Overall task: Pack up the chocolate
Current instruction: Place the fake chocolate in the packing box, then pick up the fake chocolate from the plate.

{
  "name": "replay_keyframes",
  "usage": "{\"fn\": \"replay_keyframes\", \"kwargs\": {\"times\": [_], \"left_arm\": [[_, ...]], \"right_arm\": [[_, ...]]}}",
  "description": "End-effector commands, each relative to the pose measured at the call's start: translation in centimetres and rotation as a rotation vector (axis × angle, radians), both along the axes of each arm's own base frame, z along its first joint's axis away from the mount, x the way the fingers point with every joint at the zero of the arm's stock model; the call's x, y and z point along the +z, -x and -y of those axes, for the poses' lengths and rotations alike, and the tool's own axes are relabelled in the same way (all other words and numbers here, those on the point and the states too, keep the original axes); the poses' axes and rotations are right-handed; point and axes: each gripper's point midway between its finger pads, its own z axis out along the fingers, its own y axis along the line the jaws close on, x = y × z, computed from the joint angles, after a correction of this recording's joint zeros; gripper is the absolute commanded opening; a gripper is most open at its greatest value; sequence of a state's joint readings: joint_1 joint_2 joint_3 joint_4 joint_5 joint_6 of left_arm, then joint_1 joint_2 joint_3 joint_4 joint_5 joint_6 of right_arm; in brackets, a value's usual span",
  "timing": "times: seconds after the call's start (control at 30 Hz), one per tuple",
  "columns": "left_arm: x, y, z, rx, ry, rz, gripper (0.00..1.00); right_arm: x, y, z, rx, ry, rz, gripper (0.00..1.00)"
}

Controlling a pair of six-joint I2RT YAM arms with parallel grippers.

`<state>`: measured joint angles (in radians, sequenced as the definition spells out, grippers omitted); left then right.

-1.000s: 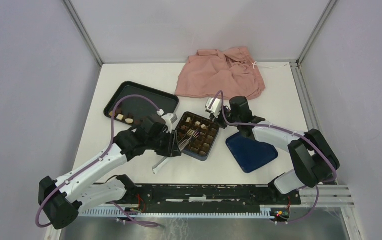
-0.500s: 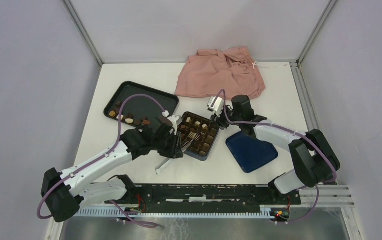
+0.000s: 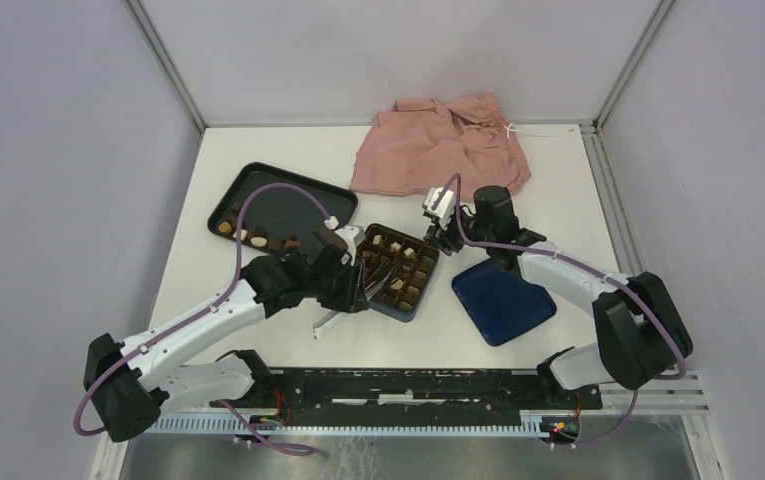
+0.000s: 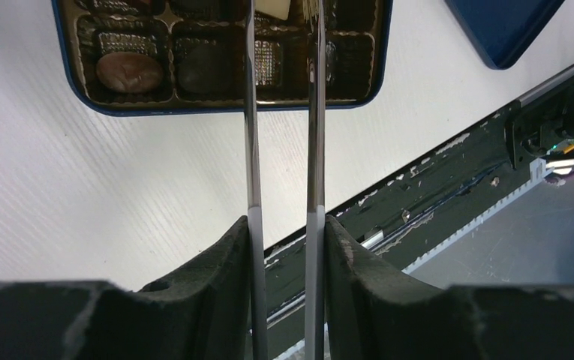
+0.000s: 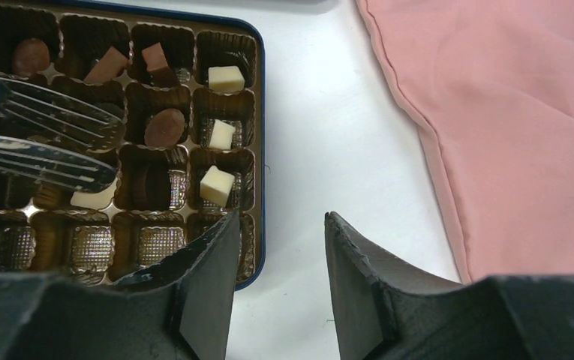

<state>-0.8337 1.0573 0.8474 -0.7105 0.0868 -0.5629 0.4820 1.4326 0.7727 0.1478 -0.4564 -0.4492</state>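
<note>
Left gripper (image 4: pixel 285 225) is clenched on the metal tongs (image 4: pixel 250 112). The tong tips are over the blue box (image 5: pixel 259 150); can't tell if they pinch a piece. Right gripper (image 5: pixel 280 221) is released with nothing between its fingers, hovering at the box's corner near the pink cloth (image 5: pixel 509 112). Chocolate (image 5: pixel 216 185): cream cubes and brown pieces sit in the insert cells, some cells unfilled. A few more pieces lie on the black tray (image 3: pixel 278 200). Dark blue lid (image 3: pixel 503 300) is on the table just right of the box.

No lettering, label, brand or number is legible on anything here.
</note>
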Motion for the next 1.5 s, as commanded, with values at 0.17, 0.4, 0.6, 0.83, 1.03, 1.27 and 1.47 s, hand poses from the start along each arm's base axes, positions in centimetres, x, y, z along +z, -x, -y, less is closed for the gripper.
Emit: {"fn": "replay_keyframes", "kwargs": {"times": [0.17,0.4,0.6,0.83,1.03,1.27,1.47], "left_arm": [[5.7,-2.2,0.8,0.093,0.128,0.146,0.39],[6.8,-4.3,-1.9,0.186,0.013,0.231,0.41],[6.2,-7.0,-7.2,0.301,-0.068,0.192,0.42],[2.8,-8.6,-12.1,0.385,-0.115,0.069,0.42],[1.6,-9.9,-12.7,0.389,-0.175,0.051,0.42],[1.5,-11.5,-11.2,0.327,-0.137,0.037,0.42],[1.4,-12.7,-9.7,0.277,-0.088,0.031,0.42]], "right_arm": [[5.0,-0.1,-0.2,0.025,-0.082,0.099,0.51],[6.6,0.5,0.2,0.045,-0.113,0.120,0.52],[7.1,0.9,0.3,0.061,-0.128,0.120,0.52],[7.3,1.1,0.3,0.070,-0.131,0.119,0.52],[7.1,1.3,0.1,0.083,-0.129,0.111,0.52],[6.9,1.2,0.1,0.086,-0.121,0.106,0.52],[6.6,1.1,0.1,0.086,-0.116,0.099,0.52]]}}
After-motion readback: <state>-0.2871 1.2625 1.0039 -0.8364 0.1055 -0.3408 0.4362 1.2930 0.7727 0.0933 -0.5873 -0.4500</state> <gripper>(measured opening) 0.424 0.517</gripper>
